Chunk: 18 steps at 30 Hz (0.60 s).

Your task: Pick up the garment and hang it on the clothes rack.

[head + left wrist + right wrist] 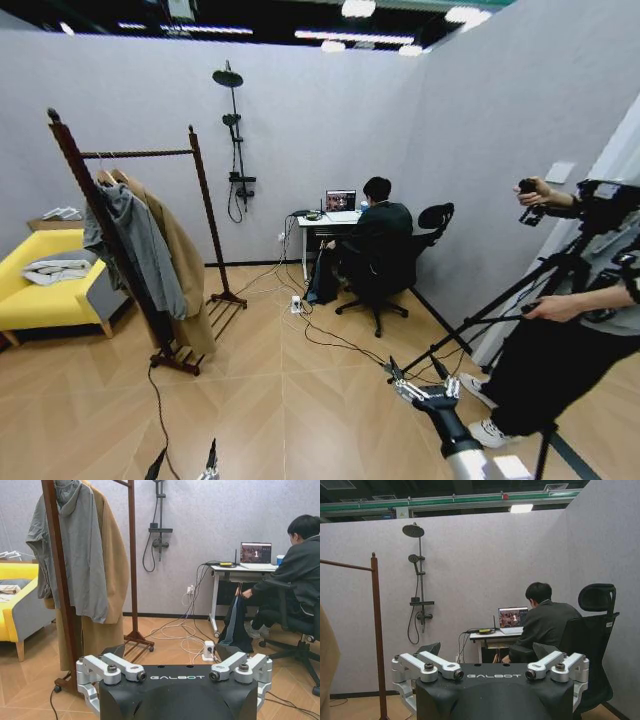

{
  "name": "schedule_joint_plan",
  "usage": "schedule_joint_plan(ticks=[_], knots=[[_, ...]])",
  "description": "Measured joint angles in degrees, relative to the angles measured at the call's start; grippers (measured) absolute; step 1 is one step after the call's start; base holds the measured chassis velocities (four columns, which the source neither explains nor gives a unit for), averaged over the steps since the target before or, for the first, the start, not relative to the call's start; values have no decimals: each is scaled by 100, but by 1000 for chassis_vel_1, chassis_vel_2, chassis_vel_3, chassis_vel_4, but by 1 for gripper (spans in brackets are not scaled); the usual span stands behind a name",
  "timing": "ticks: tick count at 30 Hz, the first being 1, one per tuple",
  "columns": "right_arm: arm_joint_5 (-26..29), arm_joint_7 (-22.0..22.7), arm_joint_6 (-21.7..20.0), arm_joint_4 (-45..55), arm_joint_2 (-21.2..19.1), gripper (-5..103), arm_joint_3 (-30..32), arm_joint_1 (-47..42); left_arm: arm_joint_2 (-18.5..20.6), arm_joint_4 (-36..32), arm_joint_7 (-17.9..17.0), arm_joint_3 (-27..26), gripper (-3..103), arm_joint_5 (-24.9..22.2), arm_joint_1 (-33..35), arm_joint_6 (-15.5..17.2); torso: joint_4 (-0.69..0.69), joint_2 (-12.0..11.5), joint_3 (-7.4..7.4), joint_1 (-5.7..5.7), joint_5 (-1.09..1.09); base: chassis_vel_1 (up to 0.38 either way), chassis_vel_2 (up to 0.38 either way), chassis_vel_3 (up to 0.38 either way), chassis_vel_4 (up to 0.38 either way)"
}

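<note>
Wooden clothes rack (140,250) carrying two coats, one grey hooded jacket (135,245), one tan coat (185,265); both grippers, left (175,667) and right (492,667), hanging spread, gripping nothing.

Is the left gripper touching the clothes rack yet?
Apart. The left wrist view shows the left gripper, jaws open, with bare floor between it and the clothes rack. The head view agrees.

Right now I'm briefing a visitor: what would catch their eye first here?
The tall clothes rack on the left, holding a grey hooded jacket and a long tan coat. Beside it sits a bright yellow sofa. A black bag stands at the desk by the back wall.
</note>
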Motion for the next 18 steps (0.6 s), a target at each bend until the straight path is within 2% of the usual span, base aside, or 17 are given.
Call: schedule_joint_plan(ticks=[18], knots=[[30, 4, -136, 51, 57, 100, -20, 9, 0, 0, 0, 0, 100, 0, 0, 0, 0, 0, 0, 0, 0, 0, 0, 0, 0]])
